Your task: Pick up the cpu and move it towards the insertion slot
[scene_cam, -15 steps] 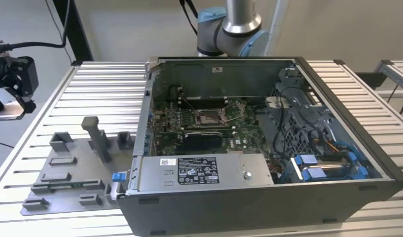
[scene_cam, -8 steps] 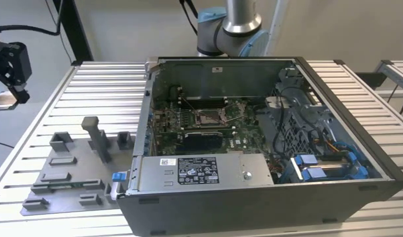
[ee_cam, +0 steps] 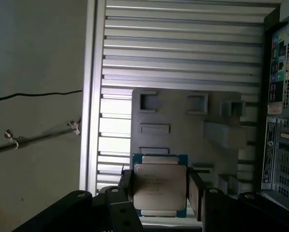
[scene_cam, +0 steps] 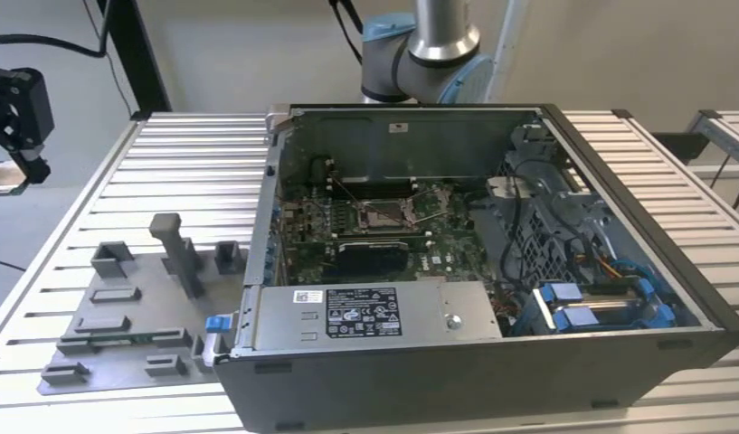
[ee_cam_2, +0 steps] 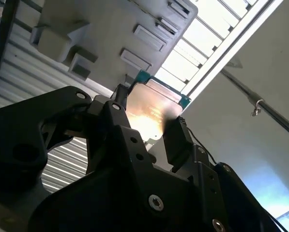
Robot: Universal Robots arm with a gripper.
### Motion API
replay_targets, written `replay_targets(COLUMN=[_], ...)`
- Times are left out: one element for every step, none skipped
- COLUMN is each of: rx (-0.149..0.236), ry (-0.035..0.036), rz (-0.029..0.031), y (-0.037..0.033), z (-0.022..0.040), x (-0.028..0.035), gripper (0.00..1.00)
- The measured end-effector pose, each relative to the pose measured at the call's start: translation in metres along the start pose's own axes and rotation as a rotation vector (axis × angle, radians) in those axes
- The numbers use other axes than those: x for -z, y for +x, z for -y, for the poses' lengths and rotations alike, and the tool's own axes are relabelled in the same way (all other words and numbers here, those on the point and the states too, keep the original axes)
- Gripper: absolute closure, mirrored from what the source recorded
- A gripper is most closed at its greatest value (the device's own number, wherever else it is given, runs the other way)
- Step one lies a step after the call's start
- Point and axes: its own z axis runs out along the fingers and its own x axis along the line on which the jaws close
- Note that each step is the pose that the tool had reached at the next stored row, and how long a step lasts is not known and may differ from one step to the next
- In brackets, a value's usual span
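Two black jaws are clamped on the cpu (ee_cam: 159,186), one against each of two opposite edges, and the chip is lifted clear of everything under it. In the first wrist view the chip shows its silvery lid with a green-blue rim. The second wrist view shows the cpu (ee_cam_2: 151,113) from its other side, a tan, brightly lit face with green-blue corners. Beyond the chip, both wrist views show one flat grey fixture plate (ee_cam: 183,116) carrying several raised blocks and shallow frames, lying on the ribbed metal counter (ee_cam: 183,43). The first wrist view also shows a thin cable (ee_cam: 38,94) running across the grey floor. In the exterior view the jaws hang at the far upper left of the frame, past the counter's edge and well apart from the one open computer case (scene_cam: 466,380) in the middle. Inside that case lies a green board with the single insertion slot (scene_cam: 386,214), its silver frame open, and just below it in the frame a black rectangular recess (scene_cam: 369,260). A silver labelled box (scene_cam: 363,312) sits along the case's near wall, with blue parts (scene_cam: 586,307) at the lower right.
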Motion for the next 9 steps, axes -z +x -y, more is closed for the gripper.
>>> replay_targets(rx=[0.0,0.0,0.0,0.0,0.0,0.0,0.0,0.0,0.0], ry=[0.0,0.0002,0.0,0.0,0.0,0.0001,0.0,0.0001,0.0], rz=[0.0,-0.0001,-0.0001,-0.0001,-0.0002,-0.0005,-0.0007,-0.001,-0.0013], y=[-0.0003,-0.0015,-0.0036,-0.0062,-0.0096,-0.0133,-0.0174,-0.0215,-0.0255], z=[-0.0001,0.0,0.0001,0.0002,0.0003,0.0005,0.0006,0.0008,0.0009], x=[0.0,0.0001,0.0001,0.0001,0.0001,0.0002,0.0002,0.0003,0.0003], gripper=[1.0,1.0,1.0,1.0,1.0,1.0,1.0,1.0,1.0])
